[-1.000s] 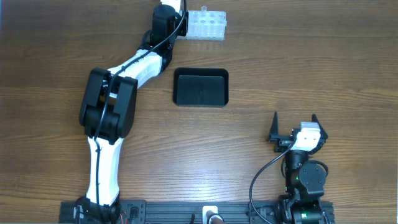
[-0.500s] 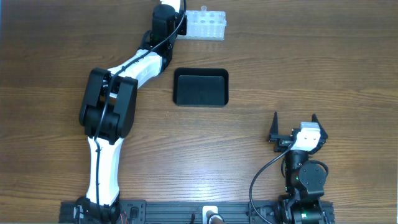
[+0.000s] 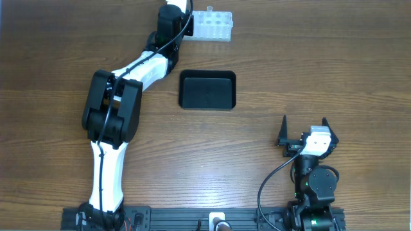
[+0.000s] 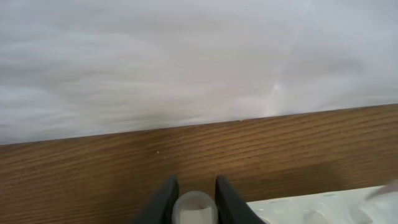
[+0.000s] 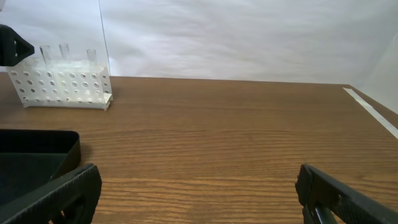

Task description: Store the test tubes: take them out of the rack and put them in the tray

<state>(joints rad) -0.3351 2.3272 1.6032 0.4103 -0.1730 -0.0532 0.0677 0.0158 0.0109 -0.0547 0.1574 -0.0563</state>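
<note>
The white perforated rack (image 3: 214, 25) stands at the table's far edge, and several clear test tubes (image 5: 64, 51) stick up from it. The black tray (image 3: 207, 90) lies nearer, in the middle of the table, with nothing in it. My left gripper (image 3: 182, 13) is at the rack's left end. In the left wrist view this gripper (image 4: 193, 200) is shut on the rim of a test tube (image 4: 191, 208), with the rack (image 4: 323, 206) beside it. My right gripper (image 3: 303, 126) stands open near the table's front right, far from the rack, its fingers (image 5: 59, 196) wide apart.
The wooden table (image 3: 334, 70) has free room to the right of the tray and the rack. A white backdrop (image 5: 236, 37) rises behind the table's far edge. A pale strip (image 5: 370, 109) runs along the table's right side.
</note>
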